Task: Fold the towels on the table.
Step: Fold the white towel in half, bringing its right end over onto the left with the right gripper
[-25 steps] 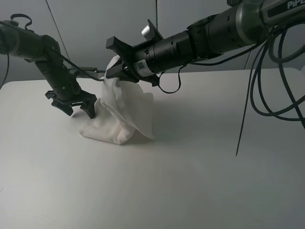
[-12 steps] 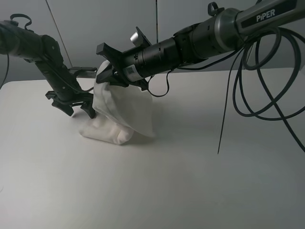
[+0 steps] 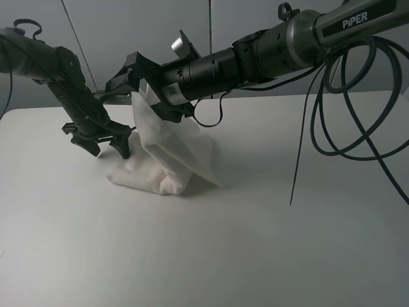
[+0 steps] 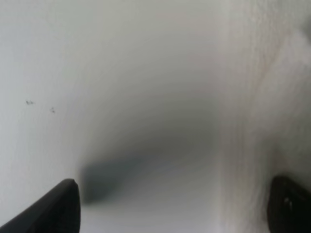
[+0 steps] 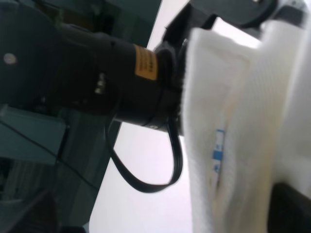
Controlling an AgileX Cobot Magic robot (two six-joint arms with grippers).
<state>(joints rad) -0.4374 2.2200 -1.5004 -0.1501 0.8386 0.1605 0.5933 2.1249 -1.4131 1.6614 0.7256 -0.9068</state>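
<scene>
right gripper point(image 3: 137, 86) clamped on the towel's point(image 3: 169, 150) top edge, upper middle of frame, cloth draping down | rest of it bunched on the table point(image 3: 255, 243), left of centre | left gripper point(image 3: 105, 137) spread wide beside the heap's left side, holding nothing

Towel point(image 3: 167, 153) on table point(image 3: 255, 243), left of centre.

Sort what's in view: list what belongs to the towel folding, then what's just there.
Part of the job:
- towel, one end lifted, the rest heaped
- table
- right gripper, shut on the towel
- left gripper, open beside the heap

Just there:
- black cables hanging from the right arm
</scene>
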